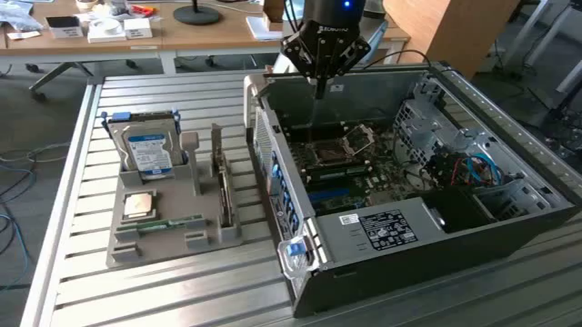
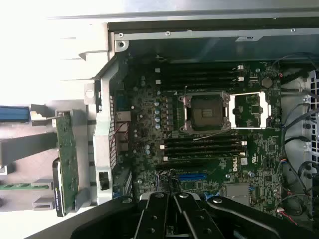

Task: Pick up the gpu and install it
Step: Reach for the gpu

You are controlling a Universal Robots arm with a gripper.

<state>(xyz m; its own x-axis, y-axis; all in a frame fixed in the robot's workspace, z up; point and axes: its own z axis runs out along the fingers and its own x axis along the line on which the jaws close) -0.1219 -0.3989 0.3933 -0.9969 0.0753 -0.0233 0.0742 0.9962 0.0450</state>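
The gpu is standing on edge in a slot of the gray tray, just beside the computer case, with its long axis running along the case's side wall. The gripper is hovering over the motherboard inside the open case, fingers pinched together and holding nothing. The gpu is sitting outside the case, off toward the exterior view's left of the fingers.

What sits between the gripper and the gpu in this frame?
The metal wall of the computer case. In the exterior view the gripper hangs over the open case, while the gpu stands upright in the gray holder outside that wall.
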